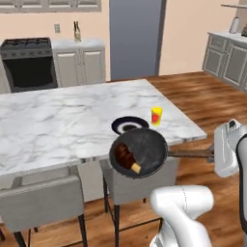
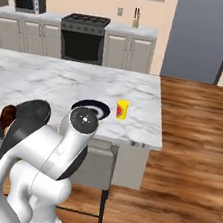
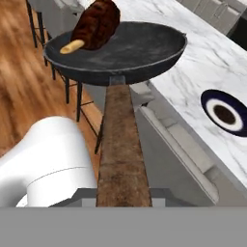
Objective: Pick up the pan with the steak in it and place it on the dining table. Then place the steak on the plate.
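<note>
Your two-finger gripper (image 1: 214,155) is clenched on the far end of the long brown wooden handle, carrying the round dark grey-black frying pan (image 1: 144,149) level in the air. The pan hangs over the near edge of the white grey-veined marble dining table (image 1: 58,125), above a grey chair (image 1: 128,185). The small reddish-brown steak (image 1: 124,154) with its pale bone end lies in the pan at 8 o'clock. The small blue-rimmed white plate (image 1: 128,125) rests on the marble just beyond, at the pan's 11 o'clock; a yellow cup (image 1: 157,116) stands near, at the plate's 2 o'clock.
</note>
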Controlling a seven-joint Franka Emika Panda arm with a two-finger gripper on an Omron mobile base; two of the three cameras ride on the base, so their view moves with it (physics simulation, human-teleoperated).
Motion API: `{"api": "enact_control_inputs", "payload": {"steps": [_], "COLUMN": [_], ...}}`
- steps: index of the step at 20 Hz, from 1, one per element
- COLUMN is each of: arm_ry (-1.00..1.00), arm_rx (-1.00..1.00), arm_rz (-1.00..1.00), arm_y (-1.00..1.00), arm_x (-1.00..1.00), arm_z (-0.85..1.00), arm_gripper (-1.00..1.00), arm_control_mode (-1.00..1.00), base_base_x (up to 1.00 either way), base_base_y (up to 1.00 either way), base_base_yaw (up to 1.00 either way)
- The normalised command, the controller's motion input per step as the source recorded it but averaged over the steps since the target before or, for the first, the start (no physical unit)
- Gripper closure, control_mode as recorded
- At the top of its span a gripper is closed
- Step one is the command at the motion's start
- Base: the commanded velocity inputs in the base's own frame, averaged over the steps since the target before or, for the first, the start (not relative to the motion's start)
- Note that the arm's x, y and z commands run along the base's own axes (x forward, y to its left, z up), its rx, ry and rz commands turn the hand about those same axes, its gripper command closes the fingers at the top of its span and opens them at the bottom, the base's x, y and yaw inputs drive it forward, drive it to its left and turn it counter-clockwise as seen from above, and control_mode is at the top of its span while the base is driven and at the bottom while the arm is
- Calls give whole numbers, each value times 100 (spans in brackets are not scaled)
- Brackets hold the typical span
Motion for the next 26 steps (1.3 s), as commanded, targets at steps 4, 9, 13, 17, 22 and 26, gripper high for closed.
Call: {"api": "enact_control_inputs", "payload": {"steps": [4, 9, 13, 17, 22, 26], "arm_ry": [0, 0, 0, 0, 0, 0], "arm_rx": [0, 0, 0, 0, 0, 0], "arm_rz": [0, 0, 0, 0, 0, 0], "arm_y": [0, 0, 0, 0, 0, 0], "arm_x": [0, 0, 0, 0, 0, 0], "arm_z": [0, 0, 0, 0, 0, 0], "arm_gripper": [100, 100, 100, 100, 100, 100], "arm_control_mode": [100, 100, 100, 100, 100, 100], "base_base_x": [1, 4, 2, 2, 52, 88], "base_base_y": [6, 35, 86, 90, 58, 50], "base_base_yaw": [-49, -27, -14, -12, -13, -15]}}
